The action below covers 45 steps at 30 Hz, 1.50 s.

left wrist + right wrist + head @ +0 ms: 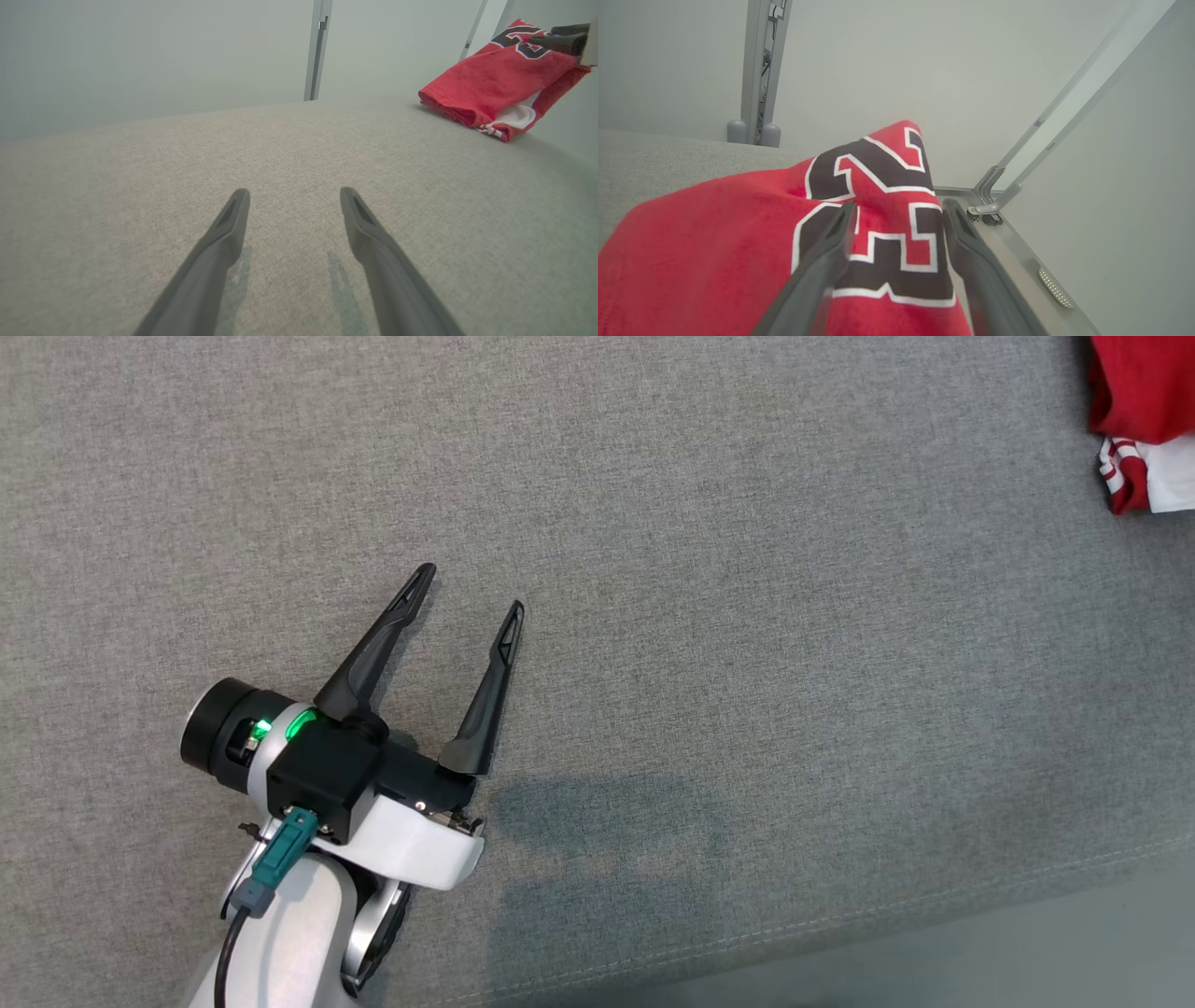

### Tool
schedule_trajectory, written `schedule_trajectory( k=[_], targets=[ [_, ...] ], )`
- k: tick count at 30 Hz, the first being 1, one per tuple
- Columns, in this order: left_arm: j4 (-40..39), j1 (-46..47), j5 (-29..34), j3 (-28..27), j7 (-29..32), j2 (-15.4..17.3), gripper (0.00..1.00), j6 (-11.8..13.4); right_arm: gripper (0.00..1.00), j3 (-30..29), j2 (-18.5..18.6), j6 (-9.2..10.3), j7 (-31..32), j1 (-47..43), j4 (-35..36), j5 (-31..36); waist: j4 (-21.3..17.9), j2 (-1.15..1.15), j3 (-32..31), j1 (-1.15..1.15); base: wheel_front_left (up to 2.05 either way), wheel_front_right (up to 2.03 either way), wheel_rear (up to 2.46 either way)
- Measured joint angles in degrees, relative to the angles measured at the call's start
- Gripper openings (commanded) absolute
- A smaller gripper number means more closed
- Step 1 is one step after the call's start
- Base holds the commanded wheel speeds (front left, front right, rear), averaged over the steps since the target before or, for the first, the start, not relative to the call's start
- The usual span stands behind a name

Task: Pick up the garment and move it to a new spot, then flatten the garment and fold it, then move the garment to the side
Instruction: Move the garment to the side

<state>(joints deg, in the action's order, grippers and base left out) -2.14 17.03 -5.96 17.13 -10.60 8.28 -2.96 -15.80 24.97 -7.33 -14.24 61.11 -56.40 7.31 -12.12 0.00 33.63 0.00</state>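
The garment (1144, 392) is a red jersey with white trim and a dark, white-edged number, folded, with one end raised, at the far right edge of the grey fabric surface (653, 523). The left wrist view has the garment (486, 88) at its upper right. My right gripper (900, 204) is over the garment (714, 242), with its fingers spread apart on either side of a raised fold bearing the number. The same right gripper (544, 36) appears as dark fingers on top of the jersey. My left gripper (470, 589) is open and empty at the lower left, just above bare fabric (294, 192).
A stitched seam (840, 924) marks the near edge of the grey surface, with pale floor beyond it. A metal post (317, 46) stands behind the far edge. A metal frame corner (994, 205) sits just past the garment, beside pale walls.
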Motion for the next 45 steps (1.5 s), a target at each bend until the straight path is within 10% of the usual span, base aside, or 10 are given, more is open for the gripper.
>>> schedule_trajectory(
  k=[13, 45],
  targets=[
    [0.44, 0.00, -0.18, 0.33, -0.23, 0.05, 1.00, 0.51, 1.00, -7.68, -8.79, 0.01, -0.08, -0.16, 5.63, 11.83, -0.46, 0.00, -0.99, 0.00, 0.00, 0.00, 0.00],
    [7.12, -4.69, -9.88, -5.90, -3.82, -5.09, 1.00, 4.58, 1.00, 13.78, -15.97, 0.01, -0.09, -26.85, 26.41, -9.93, 7.36, 0.00, -21.34, 0.00, 0.00, 0.00, 0.00]
  ],
)
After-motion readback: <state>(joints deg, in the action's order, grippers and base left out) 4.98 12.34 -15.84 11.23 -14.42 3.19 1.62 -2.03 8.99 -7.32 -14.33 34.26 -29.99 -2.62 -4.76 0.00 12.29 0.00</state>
